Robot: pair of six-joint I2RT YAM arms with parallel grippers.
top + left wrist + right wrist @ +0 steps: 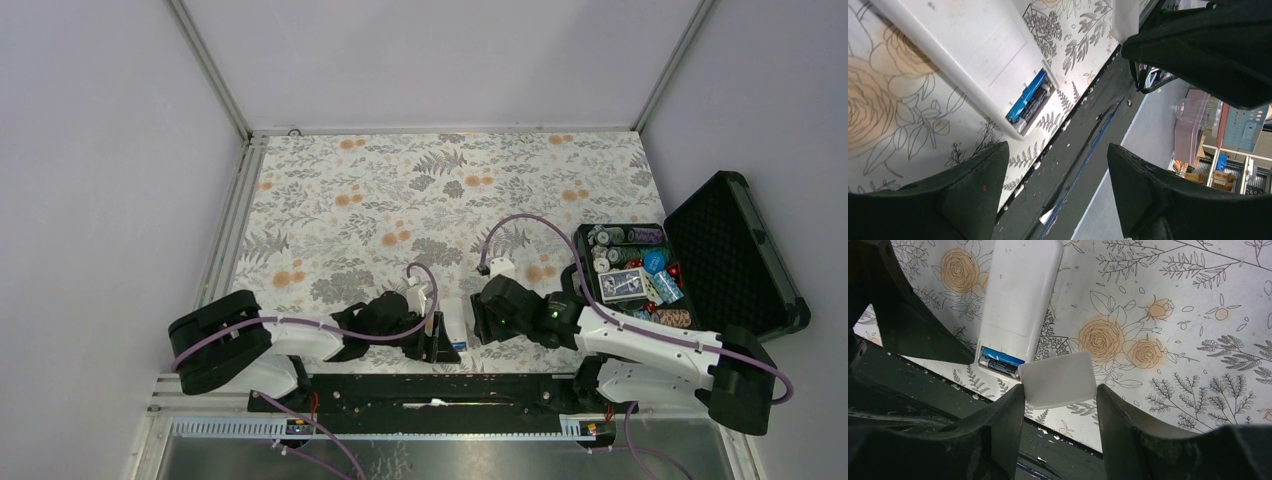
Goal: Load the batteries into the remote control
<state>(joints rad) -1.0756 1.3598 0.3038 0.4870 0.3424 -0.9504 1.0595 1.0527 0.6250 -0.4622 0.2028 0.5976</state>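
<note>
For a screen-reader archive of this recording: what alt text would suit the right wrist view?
A white remote control lies back-up on a floral tablecloth, its end compartment open with batteries inside. The right gripper holds a small white cover between its dark jaws.

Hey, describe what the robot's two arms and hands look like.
The left arm and right arm have white links between bulky black joints, each trailed by a lilac cable. The left hand and right hand have broad matte black fingers.
</note>
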